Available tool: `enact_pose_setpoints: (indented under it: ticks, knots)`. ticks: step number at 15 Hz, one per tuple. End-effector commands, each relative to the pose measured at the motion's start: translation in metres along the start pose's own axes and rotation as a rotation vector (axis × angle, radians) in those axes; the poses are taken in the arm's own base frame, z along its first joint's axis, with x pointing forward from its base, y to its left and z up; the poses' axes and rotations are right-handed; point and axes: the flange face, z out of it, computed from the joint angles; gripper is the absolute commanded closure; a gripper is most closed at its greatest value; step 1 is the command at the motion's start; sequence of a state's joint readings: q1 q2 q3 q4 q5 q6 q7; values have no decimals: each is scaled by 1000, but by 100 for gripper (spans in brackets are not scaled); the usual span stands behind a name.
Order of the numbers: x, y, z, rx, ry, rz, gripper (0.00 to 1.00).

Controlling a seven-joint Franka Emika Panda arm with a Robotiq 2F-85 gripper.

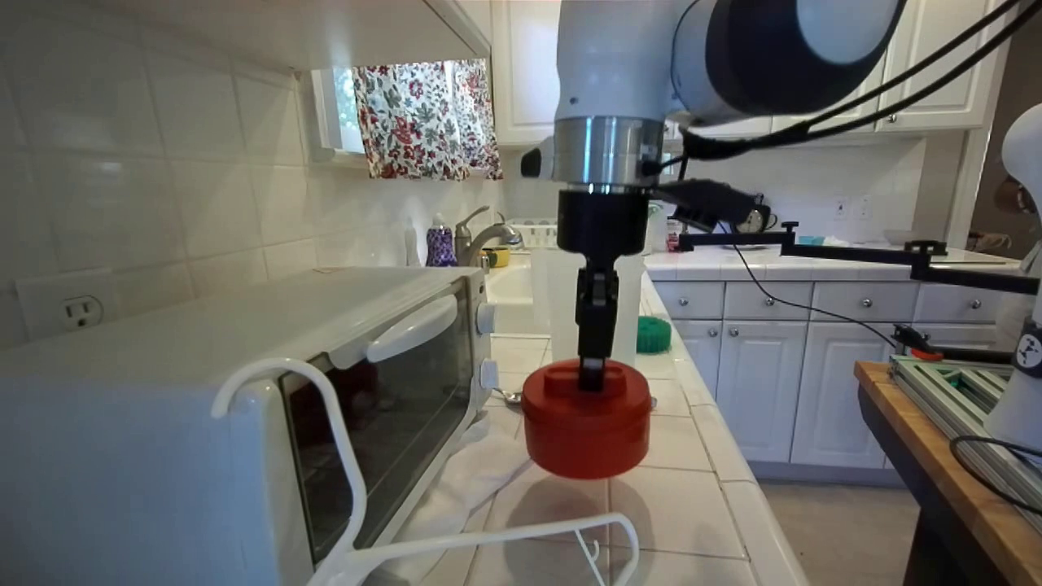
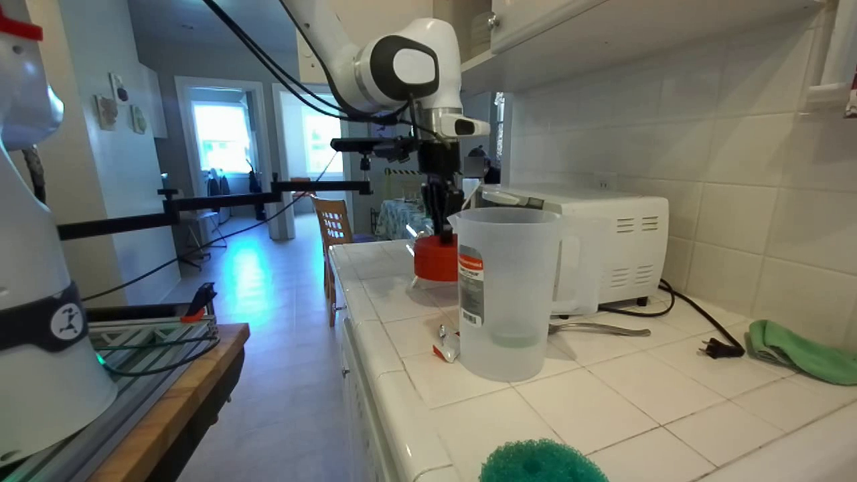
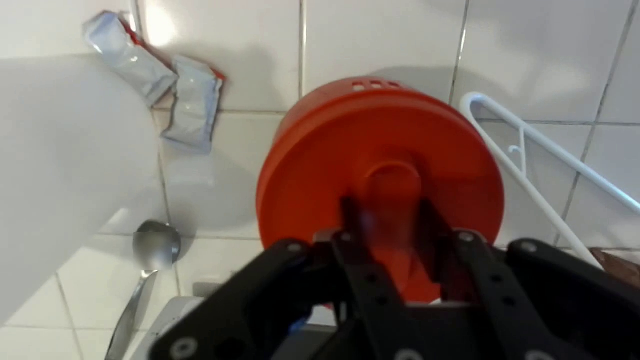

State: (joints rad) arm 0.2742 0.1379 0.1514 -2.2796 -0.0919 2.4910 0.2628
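Observation:
A round red lid (image 1: 586, 439) hangs over the white tiled counter, its shadow on the tiles beneath it. My gripper (image 1: 592, 378) points straight down, its fingers closed on the raised handle bar across the lid's top. From the wrist, the lid (image 3: 310, 175) fills the middle, with slots in its far rim, and the gripper (image 3: 387, 215) has one dark finger on each side of the bar. A tall frosted pitcher (image 2: 505, 294) without a cover stands upright on the counter, apart from the lid (image 2: 435, 260). Its side (image 3: 60, 165) shows at the wrist view's left.
A white toaster oven (image 1: 163, 407) stands against the wall. In front of it is a white plastic hanger (image 1: 350, 472), its arm (image 3: 530, 185) close by the lid. Two foil packets (image 3: 192, 102), a spoon (image 3: 152, 247) and a green scrubber (image 2: 542, 462) lie near the pitcher.

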Motion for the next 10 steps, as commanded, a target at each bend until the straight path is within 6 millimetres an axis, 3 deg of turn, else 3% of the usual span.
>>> enact_pose_setpoints:
  ticks: [1, 5, 10]
  knots:
    - [-15, 2, -41, -66, 19, -3, 92]
    - [-25, 3, -96, -126, 73, -28, 92]
    - [-39, 5, -147, -149, 137, -30, 92]
